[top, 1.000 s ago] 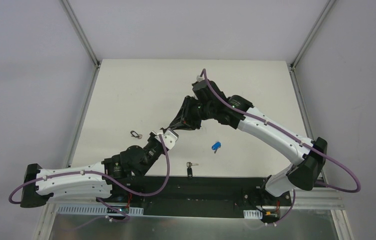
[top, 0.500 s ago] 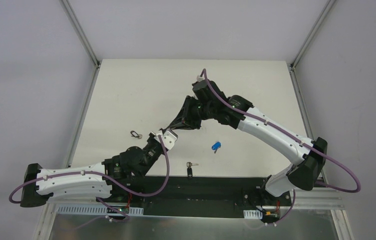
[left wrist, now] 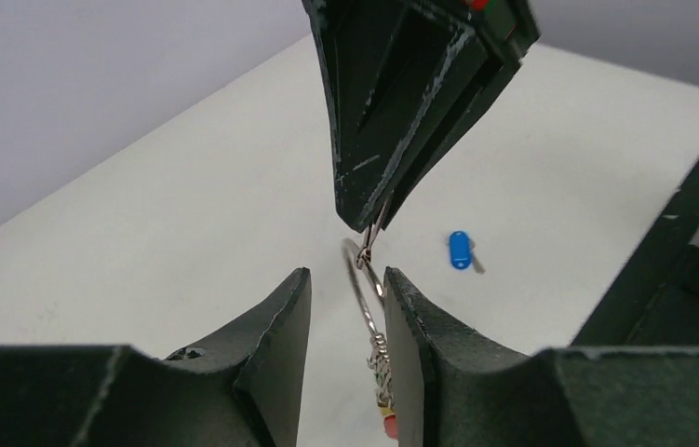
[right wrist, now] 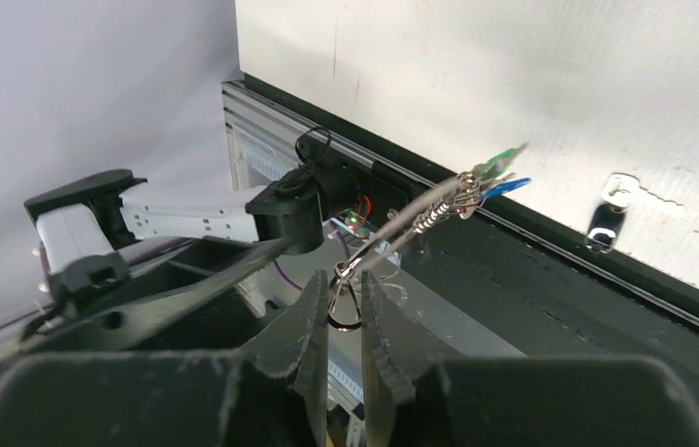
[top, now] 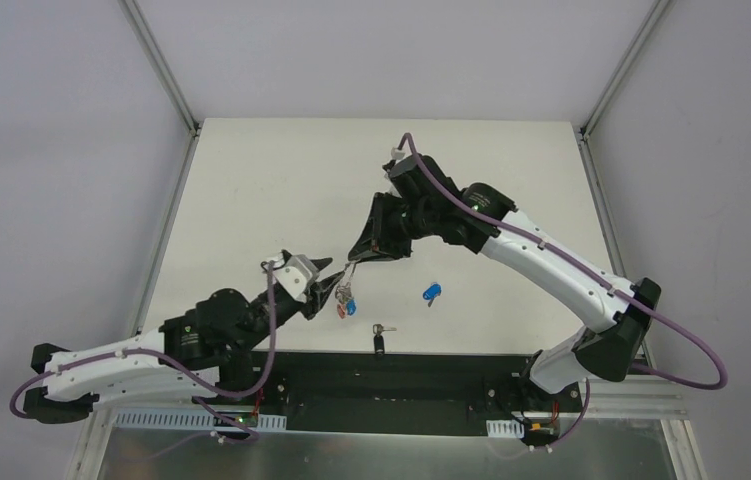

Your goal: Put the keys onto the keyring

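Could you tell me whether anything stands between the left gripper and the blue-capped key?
Yes: the keyring, hanging from the right gripper, sits just in front of the open left gripper; the blue-capped key lies on the table beyond it.

Blue-capped key (top: 432, 293) and black-headed key (top: 379, 339) lying flat, apart; keyring (top: 346, 298) hanging.

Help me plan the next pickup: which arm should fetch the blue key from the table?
Probably left: the left gripper stands open, while the right gripper is shut on the keyring and should hold it. The blue key lies loose on the table.
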